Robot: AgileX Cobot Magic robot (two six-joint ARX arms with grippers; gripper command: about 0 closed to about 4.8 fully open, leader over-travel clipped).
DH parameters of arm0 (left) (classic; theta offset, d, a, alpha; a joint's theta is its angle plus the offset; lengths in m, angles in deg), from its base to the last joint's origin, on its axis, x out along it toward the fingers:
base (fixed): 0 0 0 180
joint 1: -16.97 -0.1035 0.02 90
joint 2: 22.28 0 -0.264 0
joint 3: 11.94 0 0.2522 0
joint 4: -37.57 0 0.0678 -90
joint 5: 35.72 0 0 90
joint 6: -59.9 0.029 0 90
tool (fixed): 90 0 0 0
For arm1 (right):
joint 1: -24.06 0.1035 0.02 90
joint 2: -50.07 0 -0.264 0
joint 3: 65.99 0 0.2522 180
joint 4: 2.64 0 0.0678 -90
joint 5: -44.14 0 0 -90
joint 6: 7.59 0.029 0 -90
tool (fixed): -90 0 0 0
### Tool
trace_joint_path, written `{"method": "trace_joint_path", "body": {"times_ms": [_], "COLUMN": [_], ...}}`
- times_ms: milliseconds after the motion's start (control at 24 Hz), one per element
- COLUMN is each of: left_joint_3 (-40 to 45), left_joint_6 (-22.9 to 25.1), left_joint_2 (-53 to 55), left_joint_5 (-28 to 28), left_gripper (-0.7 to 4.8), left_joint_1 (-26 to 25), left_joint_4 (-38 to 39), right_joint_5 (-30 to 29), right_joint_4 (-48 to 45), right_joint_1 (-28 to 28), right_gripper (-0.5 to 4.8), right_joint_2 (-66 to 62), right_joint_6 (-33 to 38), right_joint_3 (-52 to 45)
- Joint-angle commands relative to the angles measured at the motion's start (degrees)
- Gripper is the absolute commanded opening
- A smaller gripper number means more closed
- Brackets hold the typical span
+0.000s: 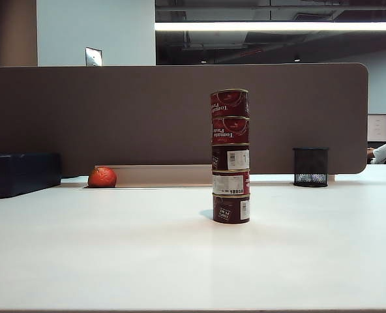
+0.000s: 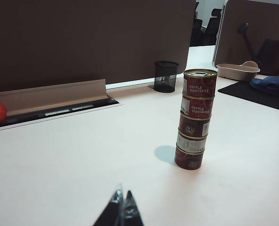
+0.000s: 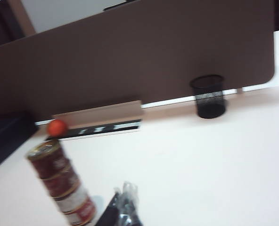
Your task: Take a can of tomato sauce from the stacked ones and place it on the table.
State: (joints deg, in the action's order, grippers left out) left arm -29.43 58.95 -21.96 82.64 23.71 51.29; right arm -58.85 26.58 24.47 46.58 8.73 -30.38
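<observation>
Five short dark red tins with gold rims make up the stacked ones [image 1: 230,156], a slim column standing upright near the middle of the table [image 1: 115,261], well in from its near edge. The top tin, the can of tomato sauce [image 1: 229,103], rests on the column; its white lettering reads "Tomato Paste" (it appears upside down in the exterior view). The tin below it carries the same wording. The lower three tins show white barcode panels whose small print is too fine to read.

The left gripper [image 2: 122,205] hangs above bare table on the near side of the column, well apart from it; its dark fingertips meet at a point, closed on nothing. The right gripper [image 3: 124,200] shows in a blurred wrist picture, near the column but not touching it, its jaws likewise pressed together and empty.

Along the far edge of the table, against the brown partition panel [image 1: 115,117], lie an orange-red round fruit [image 1: 102,177] and a black mesh pen cup [image 1: 310,167].
</observation>
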Motion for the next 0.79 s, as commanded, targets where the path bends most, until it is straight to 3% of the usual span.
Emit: {"method": "trace_joint_path", "body": {"times_ms": [42,167,334,542,709,793], "left_joint_3": [-0.4,-0.4,-0.4,-0.4,-0.4,-0.4], "left_joint_6": [0.0,0.0,-0.2,-0.2,-0.2,-0.2], "left_joint_2": [0.1,0.1,0.1,0.1,0.1,0.1], "left_joint_5": [0.4,0.4,0.4,0.4,0.4,0.4], "left_gripper": [-0.06,-0.06,-0.06,-0.06,-0.06,-0.06], "left_joint_1": [0.0,0.0,0.0,0.0,0.0,0.0], "left_joint_4": [-0.5,-0.5,-0.5,-0.5,-0.5,-0.5], "right_joint_5": [-5.1,-11.8,-15.3,-19.3,-21.9,-22.7], "right_joint_4": [5.4,11.8,15.1,18.0,19.5,21.0], "right_joint_1": [0.1,0.1,0.1,2.0,3.8,5.0], "right_gripper": [-0.09,-0.09,-0.08,0.47,0.62,1.32], "right_joint_2": [-5.3,-13.2,-19.6,-27.7,-32.3,-34.5], "right_joint_6": [0.2,0.2,0.2,0.2,0.2,0.2], "right_joint_3": [6.4,14.2,20.3,30.1,35.1,37.5]}}
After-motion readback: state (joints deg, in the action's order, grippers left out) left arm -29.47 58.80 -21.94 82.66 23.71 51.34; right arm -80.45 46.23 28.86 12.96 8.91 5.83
